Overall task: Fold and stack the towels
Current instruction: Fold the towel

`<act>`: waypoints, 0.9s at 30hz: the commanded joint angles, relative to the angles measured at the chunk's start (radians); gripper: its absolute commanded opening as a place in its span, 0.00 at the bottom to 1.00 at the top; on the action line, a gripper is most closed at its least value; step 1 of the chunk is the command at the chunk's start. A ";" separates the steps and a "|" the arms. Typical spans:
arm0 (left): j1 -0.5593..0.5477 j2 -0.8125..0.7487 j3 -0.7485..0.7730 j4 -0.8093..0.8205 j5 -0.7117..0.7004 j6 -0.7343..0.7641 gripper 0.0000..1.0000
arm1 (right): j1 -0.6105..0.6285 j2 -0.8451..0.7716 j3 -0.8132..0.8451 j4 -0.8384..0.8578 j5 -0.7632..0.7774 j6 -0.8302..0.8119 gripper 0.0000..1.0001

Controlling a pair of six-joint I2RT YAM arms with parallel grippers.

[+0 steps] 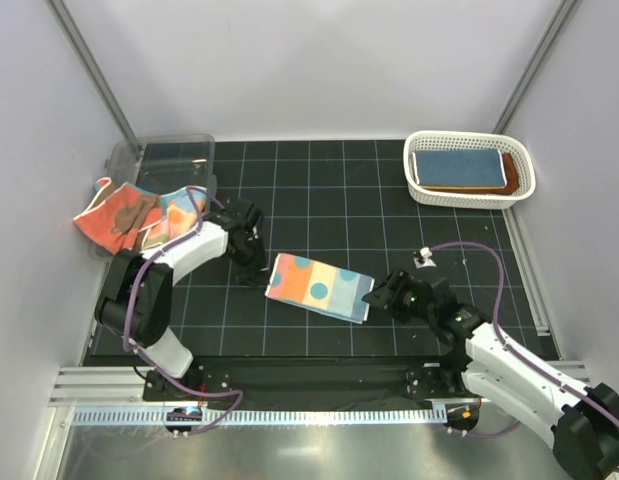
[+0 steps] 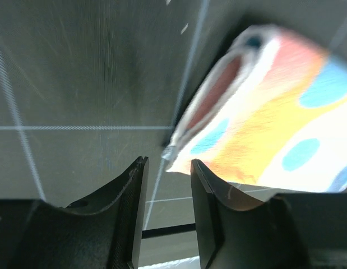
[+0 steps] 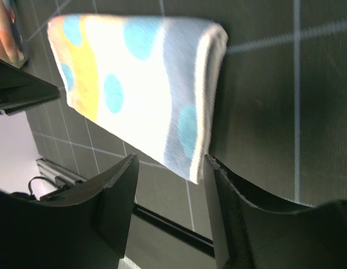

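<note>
From above, a folded polka-dot towel lies flat on the black gridded worktop, about midway between the left and right edges and closer to the near edge. The left end effector sits just beside the towel's left end, and the right end effector just beside its right end. At the left edge, a crumpled coral-red towel lies in a clear bin, hanging over its edge. In the far right corner, a white basket holds a folded blue towel on top of a brown towel. In the left wrist view, the left end effector has a narrow gap between its fingers with nothing in it, and the polka-dot towel has a layered corner just beyond the tips. In the right wrist view, the right end effector stands wider apart, empty, with a corner of the polka-dot towel just reaching the fingertips.
</note>
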 commanded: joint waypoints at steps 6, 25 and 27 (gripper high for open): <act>-0.002 -0.072 0.224 -0.017 0.074 0.028 0.42 | 0.002 0.270 0.201 0.079 0.060 -0.167 0.36; 0.001 0.226 0.163 0.210 0.164 0.036 0.39 | -0.001 0.359 0.235 0.072 0.008 -0.278 0.58; 0.001 0.227 0.158 0.209 0.162 0.031 0.39 | -0.001 0.334 0.203 0.067 0.035 -0.239 0.61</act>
